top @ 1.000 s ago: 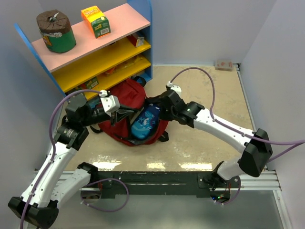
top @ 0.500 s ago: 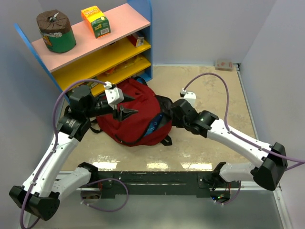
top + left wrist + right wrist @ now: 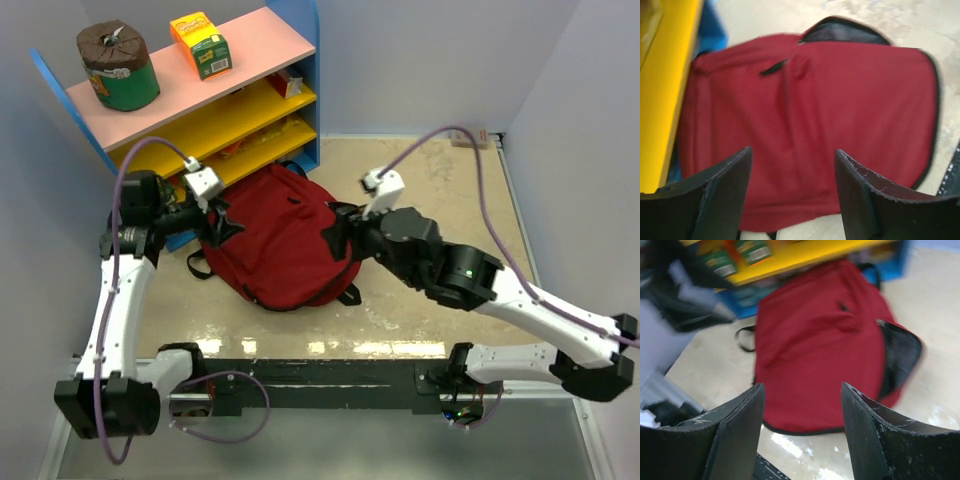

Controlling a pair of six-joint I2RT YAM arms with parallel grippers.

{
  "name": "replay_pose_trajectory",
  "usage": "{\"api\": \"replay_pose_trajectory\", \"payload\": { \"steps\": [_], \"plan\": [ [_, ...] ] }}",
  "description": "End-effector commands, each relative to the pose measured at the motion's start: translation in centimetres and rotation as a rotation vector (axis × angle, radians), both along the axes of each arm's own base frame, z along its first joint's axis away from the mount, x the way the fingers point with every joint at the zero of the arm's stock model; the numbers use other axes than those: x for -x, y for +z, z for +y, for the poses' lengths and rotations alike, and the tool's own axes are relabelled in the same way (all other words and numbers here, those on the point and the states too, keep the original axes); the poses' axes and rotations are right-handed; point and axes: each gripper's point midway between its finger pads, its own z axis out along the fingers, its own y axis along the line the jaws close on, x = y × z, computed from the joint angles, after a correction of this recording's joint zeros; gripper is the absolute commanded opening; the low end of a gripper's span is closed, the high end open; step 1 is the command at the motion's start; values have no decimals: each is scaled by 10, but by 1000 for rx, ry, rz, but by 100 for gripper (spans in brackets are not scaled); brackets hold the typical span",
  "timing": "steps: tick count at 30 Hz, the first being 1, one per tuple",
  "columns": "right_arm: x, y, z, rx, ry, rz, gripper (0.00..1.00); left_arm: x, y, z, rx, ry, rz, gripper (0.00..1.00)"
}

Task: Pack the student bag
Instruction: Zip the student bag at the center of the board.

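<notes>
The student bag (image 3: 285,245) lies shut over now. A second ago it gaped and a blue pencil case showed inside. Half a second ago only a sliver of blue was left, and now the red cloth hides it all. The bag sits in the far-left part of the table (image 3: 430,190), its far side against the foot of the shelf (image 3: 250,50).

The left fingers (image 3: 725,190) have drawn back from over the middle of the bag to its left side. They are spread above the red cloth and hold nothing. The right fingers (image 3: 735,435) have lifted from the opening. They hang spread beside the bag's right side and hold nothing; the right wrist view shows the bag beyond them, not between them.

The shelf hems the bag on the far and left sides. To the right, beige table runs to the right edge, with a small box (image 3: 470,135) in the far-right corner. A narrower strip separates the bag from the near edge.
</notes>
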Motion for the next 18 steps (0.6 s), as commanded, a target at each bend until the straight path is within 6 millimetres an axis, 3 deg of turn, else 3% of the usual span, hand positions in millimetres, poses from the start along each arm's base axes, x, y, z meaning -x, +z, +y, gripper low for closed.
{"api": "replay_pose_trajectory", "payload": {
  "steps": [1,4,5,7,9,11,12,14,18],
  "plan": [
    [23,-41,100,153,370,-74,65,-11,6,27,68,0,7,72],
    [32,-61,140,173,477,-94,66,-11,-4,39,82,31,39,77],
    [33,-86,156,211,505,-72,64,-7,-8,38,87,12,48,78],
    [36,-93,178,196,558,-96,61,1,-20,37,66,-20,59,84],
    [41,-116,198,210,608,-79,58,7,-26,35,61,-43,63,88],
    [40,-124,210,214,632,-71,55,13,-31,34,60,-53,84,89],
    [40,-141,217,237,645,-52,54,13,-33,34,47,-68,73,90],
    [39,-149,225,235,655,-47,54,19,-36,30,65,-101,87,90],
    [35,-173,231,253,640,-24,54,21,-23,21,148,-154,101,89]
  ]
}}
